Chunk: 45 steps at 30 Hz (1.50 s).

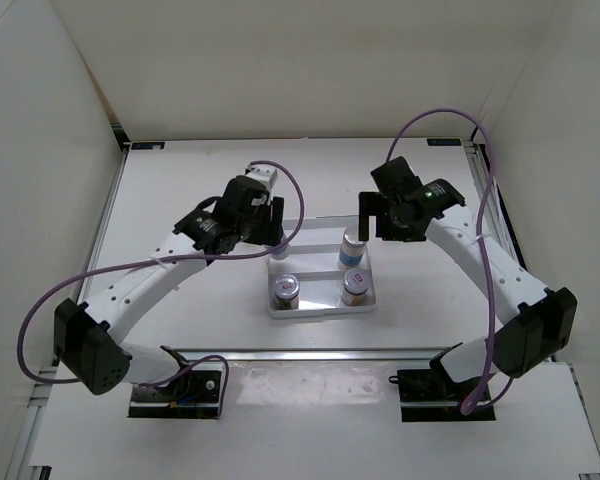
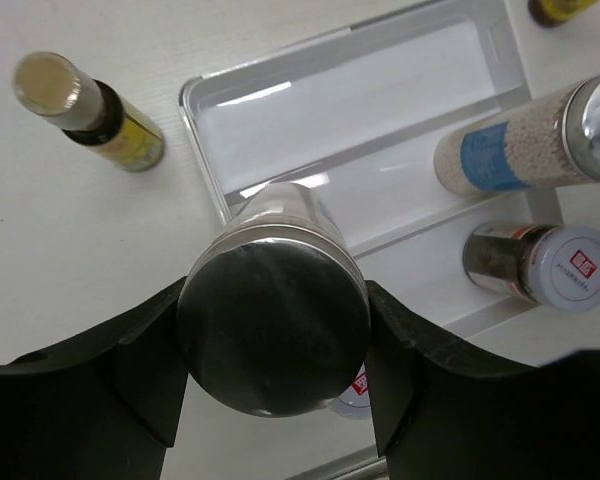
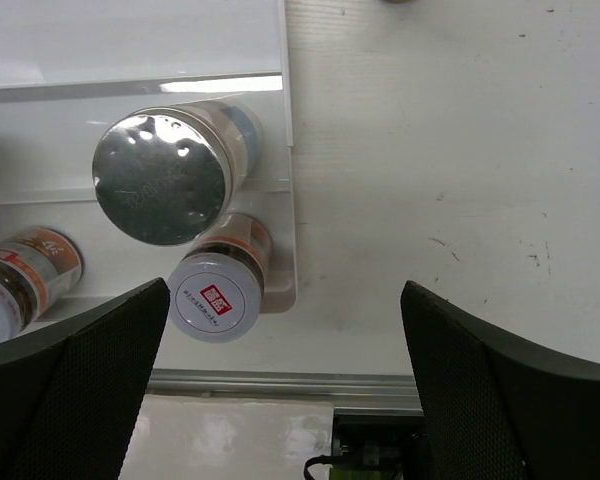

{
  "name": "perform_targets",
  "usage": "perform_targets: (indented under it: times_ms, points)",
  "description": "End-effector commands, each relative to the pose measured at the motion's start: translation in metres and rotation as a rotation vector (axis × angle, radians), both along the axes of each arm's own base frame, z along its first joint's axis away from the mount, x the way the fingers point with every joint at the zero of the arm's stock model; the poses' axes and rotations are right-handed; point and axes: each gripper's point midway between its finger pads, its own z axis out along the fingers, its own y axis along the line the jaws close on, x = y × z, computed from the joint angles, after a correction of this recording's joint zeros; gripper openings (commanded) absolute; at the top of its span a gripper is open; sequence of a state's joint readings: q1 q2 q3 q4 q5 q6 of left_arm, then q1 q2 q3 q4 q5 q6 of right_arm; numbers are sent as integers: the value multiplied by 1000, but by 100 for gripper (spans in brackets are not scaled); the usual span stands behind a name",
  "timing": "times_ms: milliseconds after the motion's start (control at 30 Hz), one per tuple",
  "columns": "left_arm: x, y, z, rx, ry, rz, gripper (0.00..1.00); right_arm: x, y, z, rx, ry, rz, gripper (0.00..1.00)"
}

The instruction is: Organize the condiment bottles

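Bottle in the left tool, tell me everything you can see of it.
The bottle is a cylinder with a flat, shiny silver top, metal by the look, facing the left wrist camera, and a pale body with seemingly whitish grains inside. No label shows. The left tool is shut on it, black fingers pressing both sides at the top. It is over the white tray's left part; its base is hidden, so whether it touches the tray is unclear.

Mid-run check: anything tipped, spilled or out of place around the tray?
Nothing stands out. The white cylinder and both dark jars stand upright in the tray; the left fingers grip a second cylinder; no spill.
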<state>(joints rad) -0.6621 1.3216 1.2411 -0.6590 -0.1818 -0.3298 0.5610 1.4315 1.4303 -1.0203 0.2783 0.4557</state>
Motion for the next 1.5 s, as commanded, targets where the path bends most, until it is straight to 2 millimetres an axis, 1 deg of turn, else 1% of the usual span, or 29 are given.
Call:
perform_targets:
  times_ms: [0,67,200,300,500,533,567,633,667,733,767,800,833,900,933,967,1000,1067,1100,1133,1167,1200,1233,1267,1333,1367,1400,1433,1467]
  points:
    - [7,-28,12,-91,-53,-69,30,-3,-11,10,6,-30,-16,100]
    - [8,-31,11,-90,-52,-84,30,-6,-17,9,2,-23,-27,100]
    - [14,-43,-14,-52,-3,-107,32,-8,-27,9,-1,-28,-47,100]
    - [12,-46,-36,-2,53,-120,37,-9,-30,9,7,-25,-53,100]
    - [12,-43,-58,67,80,-97,45,-9,-35,6,20,-5,-62,100]
    - [13,-42,-58,72,76,-91,47,-9,-35,6,20,-5,-62,100]
    - [13,-42,-61,78,83,-91,55,-9,-36,6,22,-2,-59,100]
    - [16,-42,-58,91,74,-91,63,-8,-37,5,29,1,-64,100]
    - [14,-40,-64,109,96,-91,71,-6,-36,6,29,3,-64,100]
    - [16,-43,-55,110,78,-122,81,-3,-38,9,33,-7,-76,100]
    - [15,-45,-55,104,83,-131,99,0,-43,12,24,-20,-81,100]
    - [17,-46,-36,85,45,-137,99,4,-45,13,29,-31,-93,100]
    - [18,-47,-30,81,40,-137,99,9,-46,18,23,-56,-90,100]
    - [19,-44,-2,54,-10,-126,99,22,-54,28,34,-101,-117,100]
    - [19,-42,24,28,-69,-124,99,27,-53,26,40,-95,-108,97]
    - [18,-38,33,20,-91,-114,99,33,-53,26,49,-96,-106,94]
    - [19,-30,42,34,-127,-91,99,41,-57,19,49,-67,-124,92]
    - [14,-14,59,50,-187,-72,99,56,-54,22,74,-69,-108,87]
    - [15,-3,59,83,-207,-38,99,64,-57,14,66,-41,-113,86]
    - [14,10,45,128,-194,-14,99,70,-56,15,81,-41,-113,83]
    - [13,25,44,152,-207,32,99,75,-55,11,94,-34,-102,82]
    - [16,39,37,168,-203,71,99,84,-55,7,99,-33,-93,82]
    - [16,50,28,192,-192,99,99,84,-52,2,107,-14,-86,80]
    - [11,63,3,222,-152,140,99,92,-54,3,119,-23,-95,76]
    - [12,90,-13,266,-145,247,99,104,-55,-2,122,-9,-93,73]
    - [4,100,-30,275,-115,283,99,109,-55,-2,132,-8,-96,72]
    - [1,102,-29,251,-129,294,99,114,-54,-9,122,7,-88,72]
    - [3,106,-28,227,-142,318,99,121,-53,-3,127,-11,-87,72]
    - [-1,110,-38,227,-132,318,99,126,-59,-10,109,6,-94,71]
